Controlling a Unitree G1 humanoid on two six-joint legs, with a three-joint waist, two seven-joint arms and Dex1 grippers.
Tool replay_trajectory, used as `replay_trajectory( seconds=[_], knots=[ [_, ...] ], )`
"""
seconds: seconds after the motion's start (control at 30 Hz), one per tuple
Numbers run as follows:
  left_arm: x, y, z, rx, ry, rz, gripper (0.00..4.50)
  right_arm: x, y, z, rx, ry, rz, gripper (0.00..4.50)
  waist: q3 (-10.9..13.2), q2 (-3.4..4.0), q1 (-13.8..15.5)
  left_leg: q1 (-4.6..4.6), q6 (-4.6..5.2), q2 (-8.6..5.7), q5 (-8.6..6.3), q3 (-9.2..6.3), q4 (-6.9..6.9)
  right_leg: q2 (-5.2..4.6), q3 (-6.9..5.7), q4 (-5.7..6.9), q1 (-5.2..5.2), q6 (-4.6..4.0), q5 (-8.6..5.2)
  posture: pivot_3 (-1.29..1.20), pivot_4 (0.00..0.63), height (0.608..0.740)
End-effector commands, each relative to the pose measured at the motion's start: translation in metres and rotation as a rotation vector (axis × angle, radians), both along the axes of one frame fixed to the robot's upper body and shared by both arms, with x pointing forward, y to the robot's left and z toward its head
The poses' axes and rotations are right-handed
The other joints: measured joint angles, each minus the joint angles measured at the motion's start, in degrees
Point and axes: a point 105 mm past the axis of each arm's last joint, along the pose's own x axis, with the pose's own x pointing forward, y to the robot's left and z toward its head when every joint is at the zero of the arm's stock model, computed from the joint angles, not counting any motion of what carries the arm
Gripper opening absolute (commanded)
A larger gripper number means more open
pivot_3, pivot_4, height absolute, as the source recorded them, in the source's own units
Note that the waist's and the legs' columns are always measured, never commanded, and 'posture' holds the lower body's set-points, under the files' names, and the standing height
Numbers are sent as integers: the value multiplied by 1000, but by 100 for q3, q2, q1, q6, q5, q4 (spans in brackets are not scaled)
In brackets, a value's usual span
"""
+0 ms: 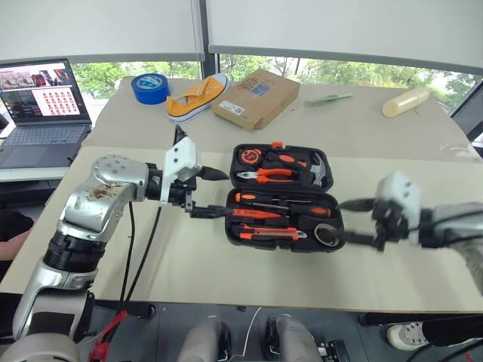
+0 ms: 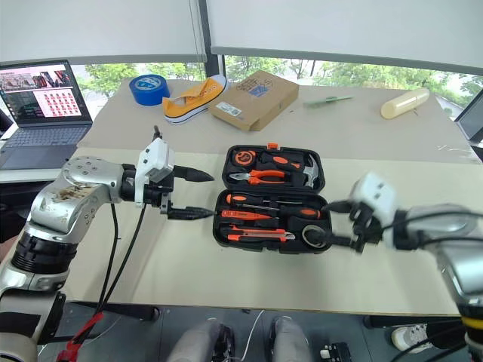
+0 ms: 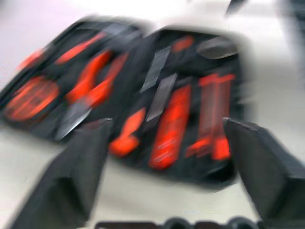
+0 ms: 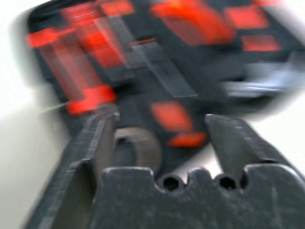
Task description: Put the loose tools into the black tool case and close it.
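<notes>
The black tool case lies open in the middle of the table. Its near half holds orange-and-black screwdrivers, a utility knife and a small pale grey tape roll. The far half holds pliers, a tape measure and a hammer. My left gripper hovers at the case's left edge, open, nothing between its fingers. At the case's right edge, beside the tape roll, my right gripper is also open and empty. Both wrist views look into the case.
At the back of the table lie a big blue tape roll, a yellow shoe, a brown cardboard box, a green stick and a cream cylinder. A laptop stands open at far left.
</notes>
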Motion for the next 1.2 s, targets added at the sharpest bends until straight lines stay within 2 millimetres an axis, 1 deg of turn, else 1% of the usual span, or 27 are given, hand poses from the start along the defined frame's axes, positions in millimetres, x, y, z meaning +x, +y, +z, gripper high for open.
replay_trajectory(
  seconds=[0.03, 0.07, 0.1, 0.13, 0.17, 0.2, 0.23, 0.27, 0.33, 0.4, 0.47, 0.6, 0.67, 0.77, 0.9, 1.0, 1.07, 1.2],
  knots=[
    [13, 16, -8, 33, -39, 95, 2264, 13, -21, -5, -12, -35, -92, 1893, 0, 0, -4, -2, 0, 0, 0, 1, -2, -1, 1, -1, -2, 0, 0, 0, 150, 731],
    [16, 18, -12, 32, -34, 119, 1947, 16, -24, -9, -17, -32, -106, 1563, 0, 0, -7, -4, 0, -1, 0, 4, -5, -1, 1, 0, -5, 0, 0, 0, 150, 731],
    [18, 20, -14, 30, -31, 133, 1524, 18, -26, -12, -20, -31, -112, 1184, 0, 0, -8, -6, 0, -2, 0, 5, -5, -1, -1, -1, -7, -1, 1, 0, 150, 731],
    [16, 18, -20, 29, -14, 130, 1169, 20, -26, -17, -19, -25, -116, 830, 0, 0, -11, -9, 0, -2, 0, 6, -5, -1, -2, -1, -10, 0, 1, 0, 150, 731],
    [14, 15, -24, 28, -3, 120, 926, 22, -25, -22, -20, -20, -113, 598, 0, 0, -17, -9, 0, -2, 0, 7, -5, -1, -3, -1, -9, 0, 1, 0, 150, 731],
    [12, 12, -29, 27, 8, 110, 462, 24, -24, -28, -23, -15, -106, 172, 0, 0, -28, -9, 0, -2, 1, 8, -5, -1, -4, 0, -10, 0, 1, 0, 150, 731],
    [11, 9, -32, 21, 20, 106, 149, 26, -21, -33, -31, -10, -96, 0, 0, 1, -35, -7, 0, -1, 1, 10, -5, 0, -4, 0, -9, 1, 1, 0, 150, 731],
    [10, 5, -35, 15, 30, 105, 62, 28, -18, -39, -40, -4, -84, 0, 0, 1, -37, -5, 0, -1, 1, 11, -5, -2, -4, 2, -8, 1, 0, 0, 150, 731],
    [13, -2, -46, 22, 50, 123, 62, 33, -8, -51, -61, 13, -54, 0, 0, 0, -36, -3, 0, 0, 1, 10, -4, -2, -3, 3, -6, 1, 0, 0, 150, 731],
    [14, -12, -52, 12, 79, 125, 62, 40, 1, -56, -73, 11, -39, 0, 0, 1, -39, -3, 0, -1, 1, 11, -2, -2, -2, 5, -6, 1, 0, 0, 150, 731],
    [13, -21, -53, -7, 94, 111, 62, 44, 9, -57, -70, 4, -11, 0, 0, 1, -43, -2, 0, -1, 1, 13, -3, -1, -2, 7, -6, 1, 0, 0, 150, 731],
    [6, -36, -50, -46, 115, 61, 62, 39, 27, -54, -55, 5, 82, 0, 0, 1, -51, -4, -2, 2, 1, 12, -4, 0, -2, 7, -12, 0, 1, 0, 150, 731],
    [-2, -40, -52, -49, 142, 25, 62, 33, 34, -53, -49, 4, 133, 0, 0, 1, -53, -4, -2, 2, 1, 12, -4, 0, -3, 8, -12, 0, 1, 0, 150, 731],
    [-25, -42, -59, -33, 185, -75, 62, 22, 38, -53, -62, 11, 189, 0, 0, 2, -72, -4, -3, 2, 1, 12, -7, -2, -1, 6, -13, 1, 0, 0, 150, 731],
    [-47, -40, -70, 9, 221, -136, 62, 5, 42, -56, -58, 31, 237, 0, 0, 3, -72, -2, -8, 4, -2, 9, -15, -5, -1, -1, -13, 0, -1, 0, 150, 731],
    [-65, -36, -79, 38, 235, -156, 62, -13, 43, -61, -68, 46, 251, 0, 0, 4, -61, -1, -9, 4, -3, 8, -16, -9, 2, -2, -11, 1, -1, 0, 150, 731],
    [-71, -35, -81, 42, 241, -155, 62, -21, 43, -63, -67, 53, 249, 0, 0, 4, -52, 1, -9, 3, -3, 7, -16, -28, 2, -2, -9, 1, -2, 0, 150, 731],
    [-80, -31, -86, 41, 261, -136, 62, -34, 42, -65, -68, 63, 242, 0, 0, 5, -39, 8, -10, 2, -4, 2, -16, -36, 2, -1, -3, 2, -2, 0, 150, 731]
  ],
)
